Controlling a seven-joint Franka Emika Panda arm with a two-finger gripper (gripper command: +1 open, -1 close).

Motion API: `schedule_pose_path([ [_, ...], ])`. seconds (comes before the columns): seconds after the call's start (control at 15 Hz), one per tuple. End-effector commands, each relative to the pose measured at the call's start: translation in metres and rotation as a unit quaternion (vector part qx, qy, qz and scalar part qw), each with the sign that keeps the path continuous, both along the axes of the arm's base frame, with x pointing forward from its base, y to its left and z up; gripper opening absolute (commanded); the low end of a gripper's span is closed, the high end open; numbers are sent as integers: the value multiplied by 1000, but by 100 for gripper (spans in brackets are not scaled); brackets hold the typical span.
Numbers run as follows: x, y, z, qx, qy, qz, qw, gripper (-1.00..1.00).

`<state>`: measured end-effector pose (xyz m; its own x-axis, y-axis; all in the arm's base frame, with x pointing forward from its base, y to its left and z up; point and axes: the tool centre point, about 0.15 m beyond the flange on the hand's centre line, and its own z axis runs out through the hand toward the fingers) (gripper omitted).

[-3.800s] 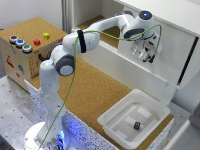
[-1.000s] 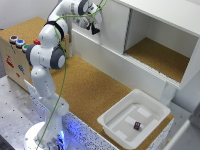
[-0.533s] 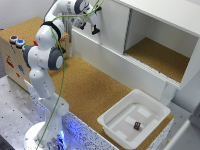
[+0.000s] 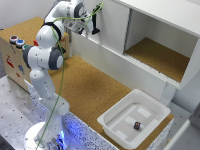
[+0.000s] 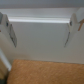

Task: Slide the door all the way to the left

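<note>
At about ten o'clock in the exterior view stands a wooden box (image 4: 12, 57) with coloured buttons; its markings are too blurred to read. Toward twelve o'clock the gripper (image 4: 93, 28) hangs by the door (image 4: 112, 31), which covers the cabinet's (image 4: 165, 12) left half. Its fingers (image 5: 11, 33) stand apart, clamped on nothing. The main risk, I judge: pulling away while a finger still catches the panel edge could drag it rightward. At five o'clock lies a tray (image 4: 116, 120); no writing legible
</note>
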<state>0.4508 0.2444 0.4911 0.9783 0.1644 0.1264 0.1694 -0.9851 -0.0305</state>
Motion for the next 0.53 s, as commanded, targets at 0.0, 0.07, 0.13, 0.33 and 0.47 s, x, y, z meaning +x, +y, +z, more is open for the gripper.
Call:
schedule_pose_path([
  [0.0,-15,72,-27,-4,17,113,993,100],
  [0.07,-20,86,-29,0,24,142,990,100],
  [0.13,-23,95,-30,5,37,165,986,100],
  [0.33,-23,95,-30,5,37,165,986,100],
  [0.47,-23,95,-30,5,37,165,986,100],
])
